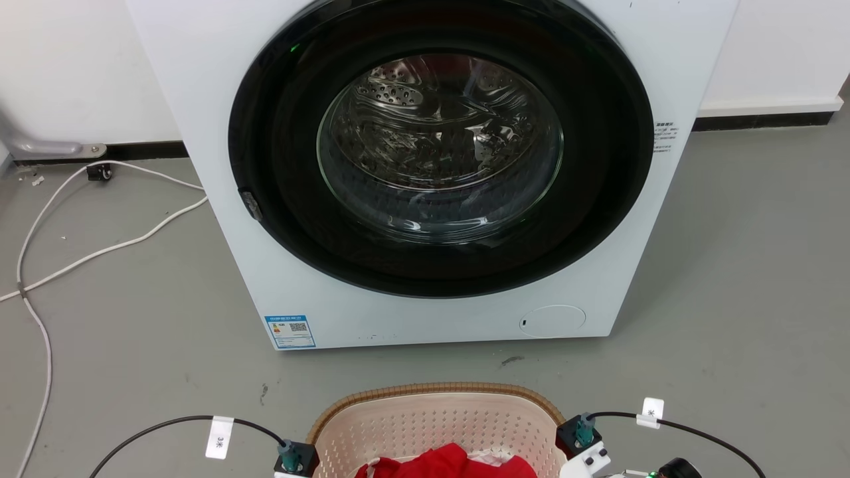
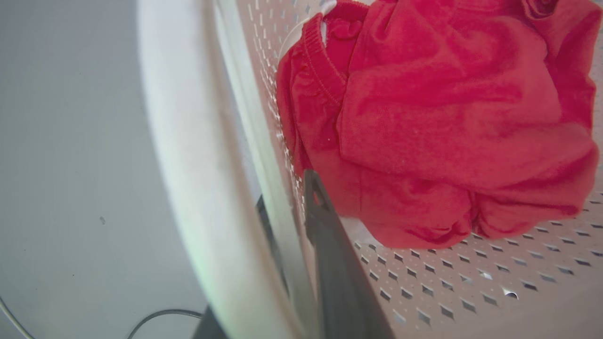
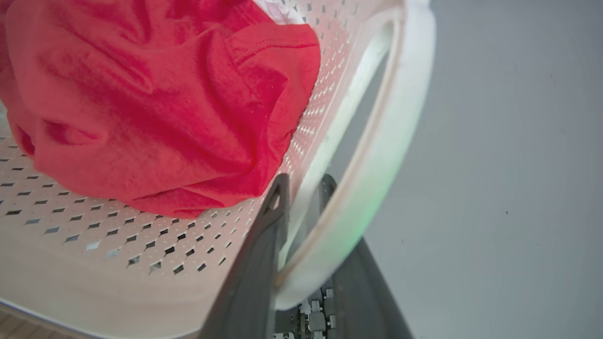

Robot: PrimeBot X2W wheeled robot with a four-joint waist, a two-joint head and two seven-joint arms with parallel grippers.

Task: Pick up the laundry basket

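Dark jaws astride laundry basket (image 1: pixel 435 423) walls

The bottom edge cuts off the near part of the laundry basket (image 1: pixel 435 425), and the top edge cuts off the washing machine (image 1: pixel 199 133). Words on its blue sticker (image 1: pixel 290 330) are too small to read. A blurry white handle (image 2: pixel 188 188) hides most of one finger (image 2: pixel 268 226) of the left gripper (image 2: pixel 287 195).
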